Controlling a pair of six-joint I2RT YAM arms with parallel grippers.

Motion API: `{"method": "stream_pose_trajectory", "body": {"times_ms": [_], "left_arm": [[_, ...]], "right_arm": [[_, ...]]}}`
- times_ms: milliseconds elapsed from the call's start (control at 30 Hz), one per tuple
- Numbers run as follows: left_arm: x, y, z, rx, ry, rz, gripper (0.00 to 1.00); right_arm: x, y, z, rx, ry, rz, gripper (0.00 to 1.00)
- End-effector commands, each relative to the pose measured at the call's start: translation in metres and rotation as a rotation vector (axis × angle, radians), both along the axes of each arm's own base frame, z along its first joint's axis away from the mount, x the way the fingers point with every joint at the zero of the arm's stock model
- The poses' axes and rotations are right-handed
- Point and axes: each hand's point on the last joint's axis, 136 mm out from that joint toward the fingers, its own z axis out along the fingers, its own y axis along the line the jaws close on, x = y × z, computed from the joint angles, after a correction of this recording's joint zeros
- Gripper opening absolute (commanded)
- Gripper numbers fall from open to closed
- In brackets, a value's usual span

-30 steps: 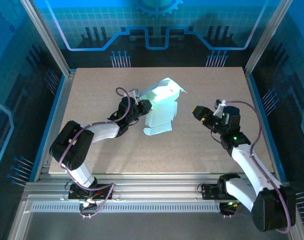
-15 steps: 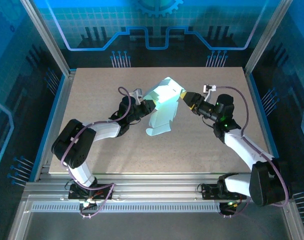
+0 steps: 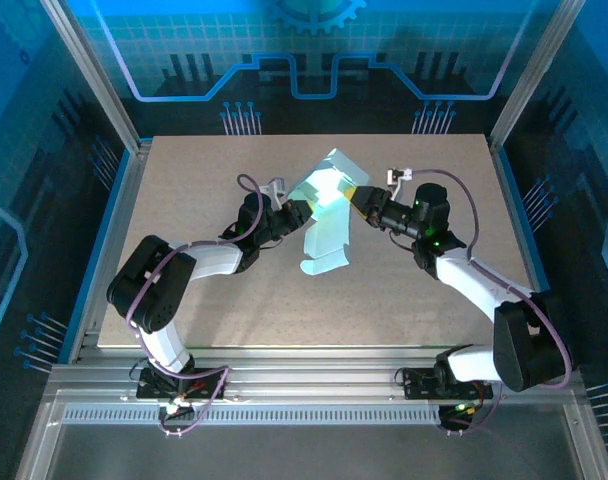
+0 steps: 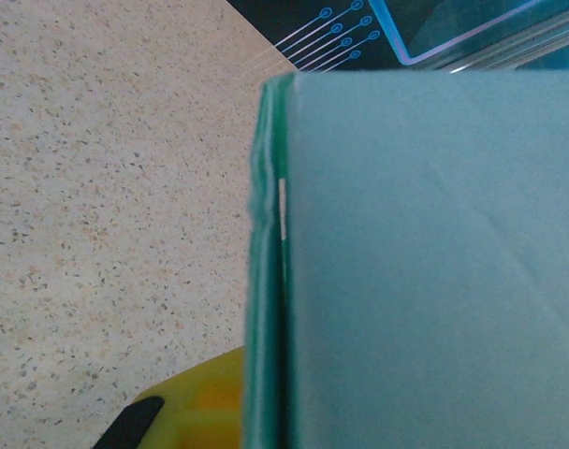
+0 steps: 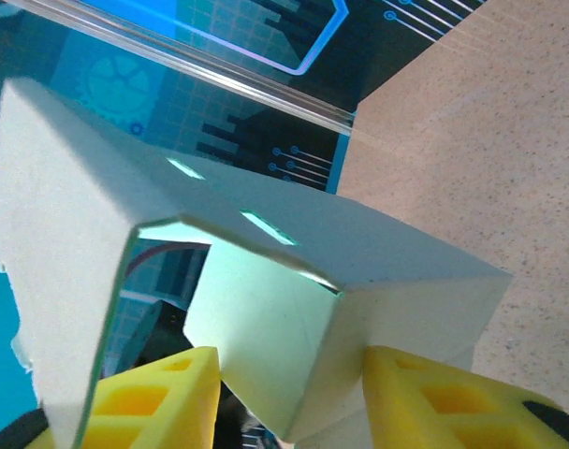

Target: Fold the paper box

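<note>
Folding is half done: the pale mint-blue thin card paper box [image 3: 324,225] stands near the middle of the speckled tan table [image 3: 414,290], left gripper [image 3: 292,213] pinching its edge, right gripper [image 3: 361,203] around a flap [image 5: 266,346] (squeezing or not, I cannot tell), which next needs pushing inward, I think.

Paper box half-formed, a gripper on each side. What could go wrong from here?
The right gripper straddles a folded panel of the paper box; closing there could crush the card or crease it off its fold lines.
The left gripper is shut on one edge only; a push from the right could tear that edge or pull it free.
</note>
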Motion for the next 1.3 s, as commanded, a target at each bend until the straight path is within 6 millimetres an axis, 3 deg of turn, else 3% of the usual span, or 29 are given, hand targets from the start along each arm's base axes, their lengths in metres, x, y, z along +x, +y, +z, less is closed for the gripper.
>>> {"method": "stream_pose_trajectory", "body": {"times_ms": [0, 133, 300, 533, 733, 867, 1000, 1133, 1267], "left_arm": [[-0.003, -0.005, 0.022, -0.046, -0.061, -0.024, 0.00], [-0.003, -0.004, 0.020, -0.038, -0.061, -0.020, 0.00], [-0.003, -0.003, 0.017, -0.028, -0.058, -0.014, 0.00], [-0.001, 0.001, 0.013, -0.014, -0.058, 0.004, 0.00], [0.005, 0.018, -0.002, 0.030, -0.038, 0.081, 0.00], [0.008, 0.027, -0.009, 0.084, -0.035, 0.120, 0.00], [0.011, 0.041, -0.013, 0.177, -0.082, 0.177, 0.00], [0.016, 0.058, -0.014, 0.273, -0.158, 0.245, 0.00], [0.016, 0.066, -0.014, 0.311, -0.173, 0.286, 0.00]], "right_arm": [[0.000, 0.002, -0.007, -0.043, 0.020, -0.009, 0.42], [-0.002, -0.003, -0.008, -0.074, 0.023, -0.037, 0.29], [-0.003, -0.004, -0.006, -0.110, 0.021, -0.044, 0.23], [-0.006, -0.011, 0.003, -0.137, -0.008, -0.061, 0.53], [-0.019, -0.046, 0.011, -0.272, -0.063, -0.181, 0.66], [-0.035, -0.060, 0.039, -0.401, -0.156, -0.222, 0.70], [-0.045, -0.061, 0.075, -0.488, -0.217, -0.216, 0.72], [-0.047, -0.047, 0.099, -0.548, -0.228, -0.167, 0.72], [-0.048, -0.019, 0.120, -0.647, -0.236, -0.103, 0.71]]}}
